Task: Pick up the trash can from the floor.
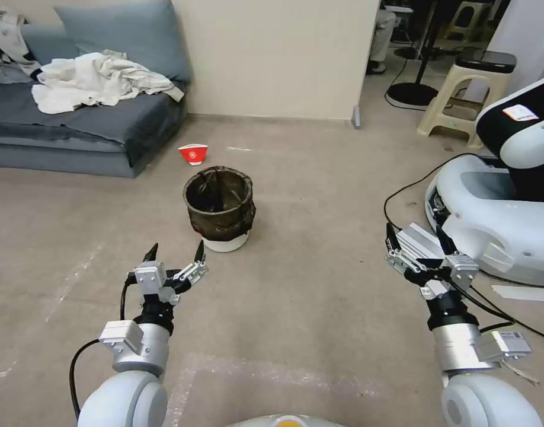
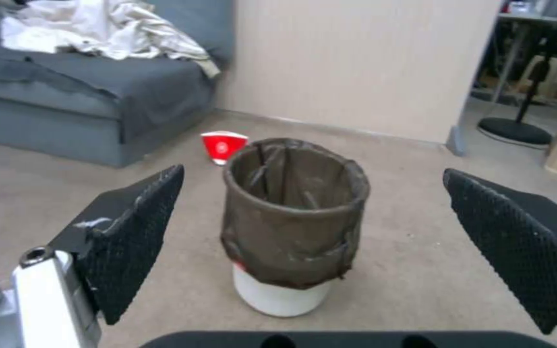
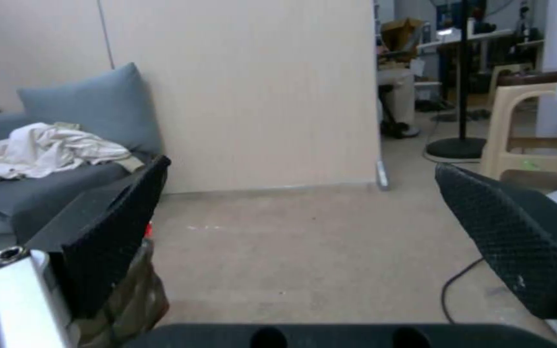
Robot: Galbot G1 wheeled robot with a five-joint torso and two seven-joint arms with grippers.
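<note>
No writing is reading clearly anywhere; the small red-and-white paper bowl (image 1: 192, 153) is showing a pale mark too small to make out. The trash can (image 1: 219, 207) is standing upright on the floor (image 1: 319, 196), well out from the wall, its dark bag folded over the rim and its white base showing below. The left gripper (image 1: 175, 254) is hovering just short of the can, a little to its left, fingers spread wide and holding nothing; in the left wrist view the trash can (image 2: 293, 224) is sitting centred between the two black pads (image 2: 138, 232). The right gripper (image 1: 417, 234) is hanging well apart to the right, likewise spread and empty, near another white robot's base (image 1: 491, 219). Bare floor is lying all around the can; the bowl is sitting just behind it, near the grey sofa (image 1: 76, 130).
</note>
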